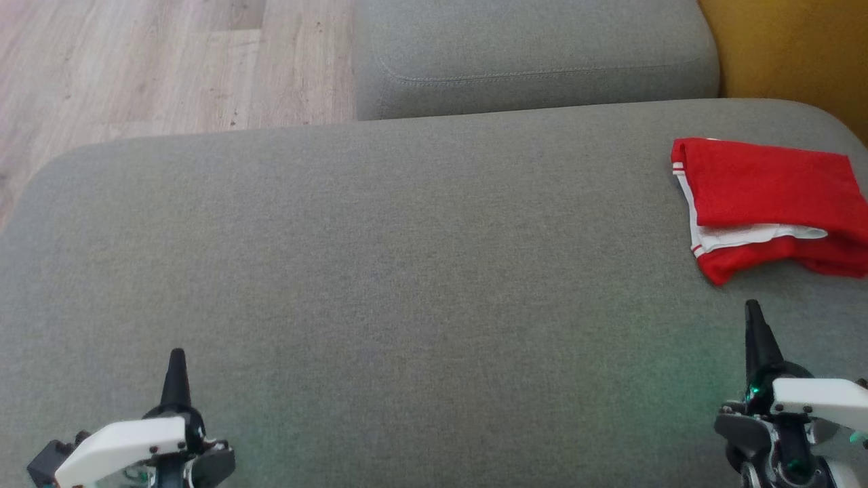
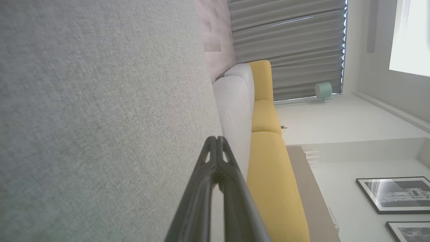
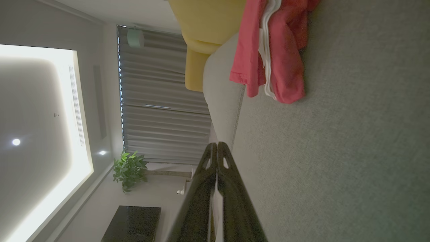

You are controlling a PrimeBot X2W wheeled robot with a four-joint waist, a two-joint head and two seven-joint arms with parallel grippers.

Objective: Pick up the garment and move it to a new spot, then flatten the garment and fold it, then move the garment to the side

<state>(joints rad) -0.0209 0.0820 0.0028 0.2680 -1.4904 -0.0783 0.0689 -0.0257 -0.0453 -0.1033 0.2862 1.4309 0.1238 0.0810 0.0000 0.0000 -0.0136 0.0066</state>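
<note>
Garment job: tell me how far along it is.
Done, by the look of it: the red and white garment lies folded at the right side of the grey cushion. In hand: nothing; the left hand and right hand are shut, empty and apart from it. Left: probably nothing, unless the loose fold needs tidying.

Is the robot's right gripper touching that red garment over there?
Apart. The head view shows a strip of bare grey cushion between the shut right gripper and the red garment.
</note>
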